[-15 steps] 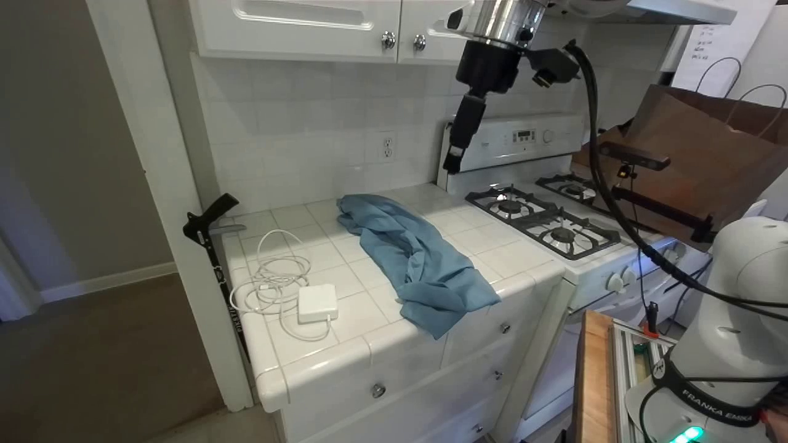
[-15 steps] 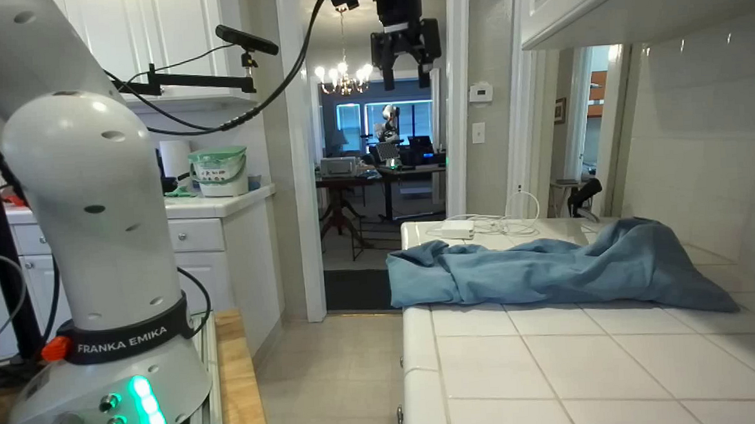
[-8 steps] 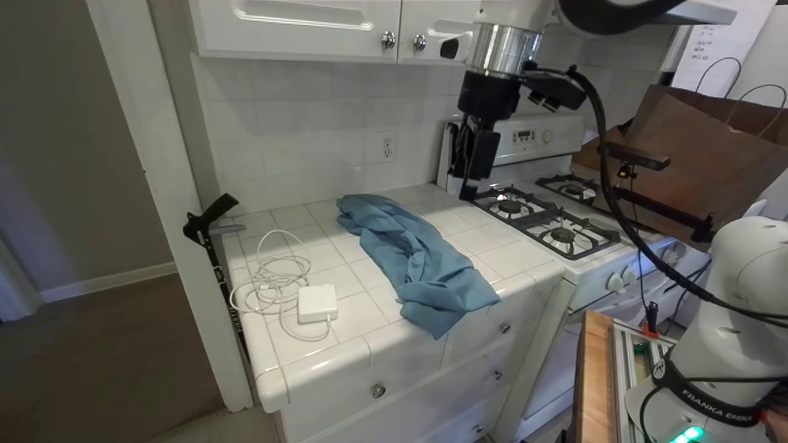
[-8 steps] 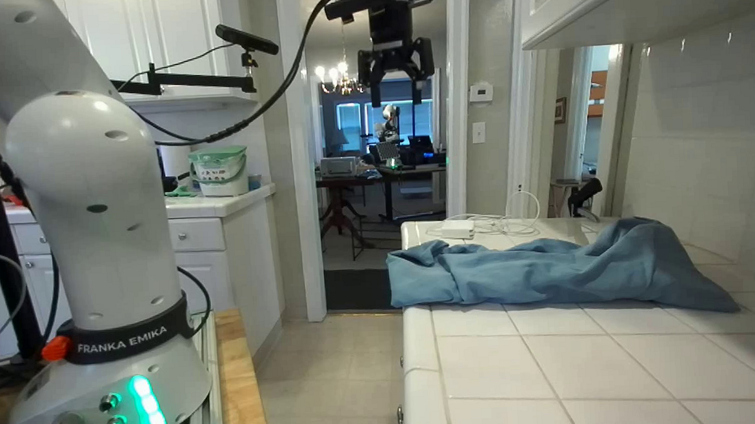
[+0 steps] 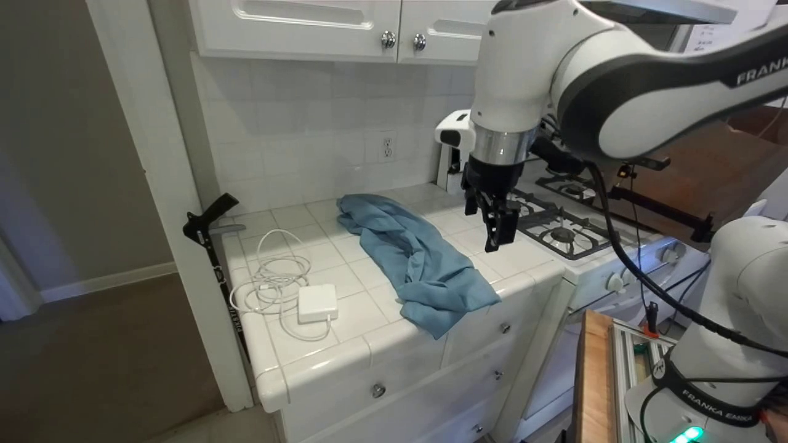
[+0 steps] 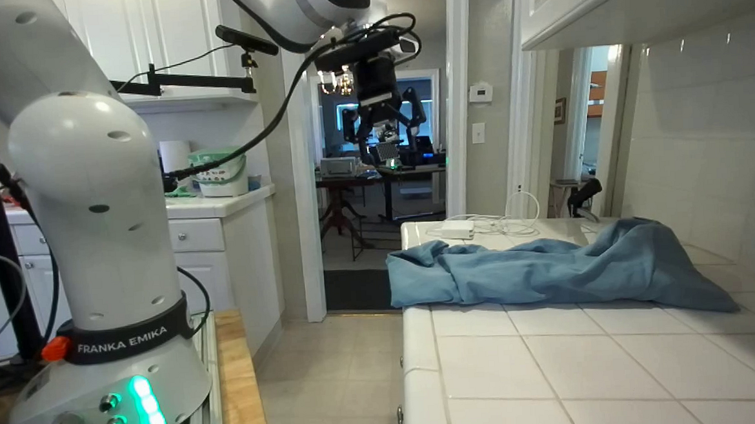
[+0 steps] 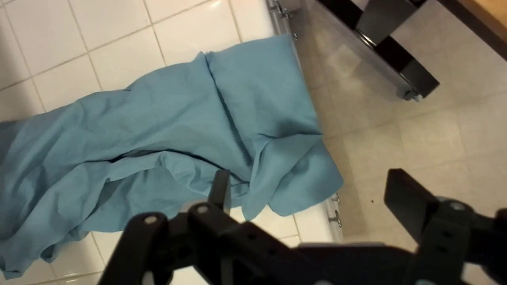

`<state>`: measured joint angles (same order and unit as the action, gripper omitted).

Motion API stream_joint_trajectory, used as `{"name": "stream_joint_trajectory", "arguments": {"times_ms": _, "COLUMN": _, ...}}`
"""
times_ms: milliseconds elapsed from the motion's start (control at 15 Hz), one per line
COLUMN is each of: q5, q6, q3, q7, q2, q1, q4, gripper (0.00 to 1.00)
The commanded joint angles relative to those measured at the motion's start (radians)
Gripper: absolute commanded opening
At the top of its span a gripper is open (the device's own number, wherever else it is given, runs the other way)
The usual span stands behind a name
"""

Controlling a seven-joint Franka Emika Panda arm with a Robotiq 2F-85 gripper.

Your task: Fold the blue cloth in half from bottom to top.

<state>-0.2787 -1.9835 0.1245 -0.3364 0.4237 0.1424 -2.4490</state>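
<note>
The blue cloth (image 5: 425, 258) lies bunched and wrinkled in a long strip across the white tiled counter (image 5: 351, 301). Its near end hangs over the front edge. It also shows in an exterior view (image 6: 549, 274) and in the wrist view (image 7: 170, 107), where a flap is turned over at the edge end. My gripper (image 5: 483, 231) is open and empty, pointing down, in the air above the cloth's edge end. It shows in an exterior view (image 6: 389, 153) high over the counter's front edge. In the wrist view the fingers (image 7: 311, 186) are wide apart, not touching the cloth.
A white adapter (image 5: 317, 303) with a coiled white cable (image 5: 277, 277) lies on the counter beside the cloth. A gas stove (image 5: 563, 237) with black grates adjoins the counter. White cabinets (image 5: 308, 27) hang above. A black-handled cane (image 5: 212, 212) leans at the counter's far side.
The arm has come down, and the gripper has lowered and turned, moving toward the counter's front edge. It stays open. The cloth, adapter and cable have not moved.
</note>
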Motion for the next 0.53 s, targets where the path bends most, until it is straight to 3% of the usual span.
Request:
{"name": "stream_joint_trajectory", "arguments": {"times_ms": 0, "q5": -0.172, "q6": -0.16, "q3": 0.02, "q7": 0.048, "q2": 0.019, "q1": -0.008, "q4": -0.125, "gripper": 1.0}}
{"name": "stream_joint_trajectory", "arguments": {"times_ms": 133, "q5": -0.221, "q6": -0.276, "q3": 0.012, "q7": 0.114, "q2": 0.04, "q1": -0.02, "q4": -0.204, "gripper": 1.0}}
{"name": "stream_joint_trajectory", "arguments": {"times_ms": 200, "q5": -0.165, "q6": -0.188, "q3": 0.005, "q7": 0.063, "q2": 0.001, "q1": -0.002, "q4": -0.127, "gripper": 1.0}}
{"name": "stream_joint_trajectory", "arguments": {"times_ms": 467, "q5": -0.191, "q6": -0.256, "q3": 0.007, "q7": 0.096, "q2": 0.009, "q1": -0.012, "q4": -0.182, "gripper": 1.0}}
